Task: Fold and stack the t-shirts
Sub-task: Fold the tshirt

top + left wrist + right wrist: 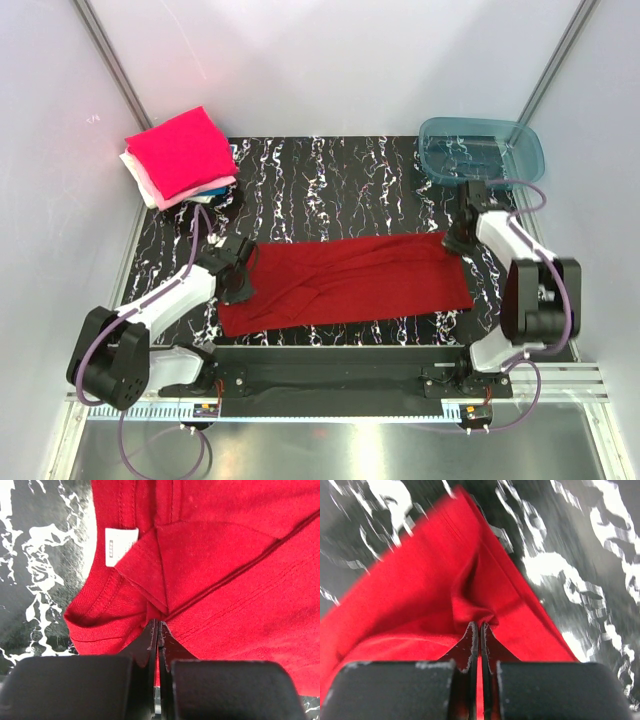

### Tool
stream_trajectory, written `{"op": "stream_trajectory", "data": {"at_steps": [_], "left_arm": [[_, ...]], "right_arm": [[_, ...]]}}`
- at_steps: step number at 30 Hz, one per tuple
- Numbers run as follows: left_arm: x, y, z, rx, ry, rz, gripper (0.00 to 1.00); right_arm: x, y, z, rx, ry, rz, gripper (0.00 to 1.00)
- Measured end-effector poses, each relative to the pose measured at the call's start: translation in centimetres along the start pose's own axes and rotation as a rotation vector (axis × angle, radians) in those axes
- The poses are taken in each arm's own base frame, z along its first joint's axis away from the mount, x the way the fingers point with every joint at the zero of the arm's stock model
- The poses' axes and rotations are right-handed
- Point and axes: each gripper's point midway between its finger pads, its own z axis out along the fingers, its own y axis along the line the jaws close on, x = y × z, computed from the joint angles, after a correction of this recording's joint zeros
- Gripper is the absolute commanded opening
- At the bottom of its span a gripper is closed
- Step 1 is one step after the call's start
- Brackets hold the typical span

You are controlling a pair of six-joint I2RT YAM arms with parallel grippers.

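The dark red t-shirt (350, 280) lies folded lengthwise across the middle of the dark marbled table (330, 190). My left gripper (240, 275) is shut on its left end, by the collar and white label (120, 545); cloth bunches at the fingertips (158, 622). My right gripper (458, 240) is shut on its far right corner, pinching a fold of red cloth (480, 624). A stack of folded t-shirts (182, 155) with a magenta-pink one on top sits at the far left corner; pale pink, white and blue edges show beneath it.
A teal see-through plastic tub (482, 150) stands at the far right corner, just behind my right arm. White walls close the table in at the back and on both sides. A black rail (330, 365) runs along the near edge.
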Motion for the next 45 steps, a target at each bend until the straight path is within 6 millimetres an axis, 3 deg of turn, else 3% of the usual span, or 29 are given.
{"op": "stream_trajectory", "data": {"at_steps": [4,8,9,10,12,13,15,17,21,24,28,31,35,40,42,45], "left_arm": [[-0.5,0.2,0.1,-0.012,-0.021,-0.017,0.00],[-1.0,0.5,0.1,-0.022,-0.035,-0.049,0.00],[-1.0,0.7,0.1,-0.023,-0.037,-0.056,0.00],[-1.1,0.8,0.0,-0.023,-0.041,-0.064,0.00],[-1.3,1.0,0.0,-0.024,-0.046,-0.076,0.00],[-1.3,1.0,0.0,-0.023,-0.049,-0.079,0.00],[-1.2,1.0,0.0,-0.024,-0.047,-0.079,0.00],[-1.2,1.1,0.0,-0.025,-0.047,-0.078,0.00],[-1.3,1.0,-0.1,-0.022,-0.050,-0.081,0.00],[-1.5,0.7,-0.5,-0.004,-0.067,-0.088,0.00],[-1.2,0.2,-0.4,0.005,-0.064,-0.080,0.00],[-0.7,0.1,0.6,-0.017,-0.033,-0.064,0.00],[-0.5,-0.2,1.6,-0.037,-0.005,-0.054,0.00],[-1.2,-0.9,2.0,-0.045,0.004,-0.042,0.00],[-1.8,-1.4,2.2,-0.051,0.012,-0.025,0.00],[-3.6,-2.6,2.9,-0.071,0.031,0.001,0.00]], "right_arm": [[2.1,-2.6,-1.2,0.005,-0.015,0.078,0.00],[3.5,-5.5,-0.1,0.048,0.023,0.194,0.00],[3.8,-6.1,0.4,0.055,0.044,0.225,0.04],[4.1,-6.7,0.9,0.062,0.065,0.255,0.24],[4.7,-7.5,1.8,0.067,0.108,0.306,0.51],[4.7,-7.7,2.0,0.065,0.117,0.316,0.73],[4.4,-7.4,1.9,0.044,0.113,0.321,0.87],[4.0,-7.0,1.8,0.023,0.101,0.313,0.93],[3.5,-6.6,0.7,-0.006,0.073,0.308,0.94],[2.1,-5.7,-1.6,-0.076,-0.007,0.290,0.92],[0.7,-2.9,-4.8,-0.185,-0.098,0.201,0.90],[1.0,0.1,-5.7,-0.240,-0.100,0.086,0.84],[3.1,3.3,-3.5,-0.254,-0.002,-0.044,0.72],[7.1,3.3,1.5,-0.178,0.179,-0.106,0.64],[6.6,4.3,1.6,-0.189,0.167,-0.121,0.62],[7.3,5.7,1.5,-0.204,0.170,-0.163,0.59]]}}
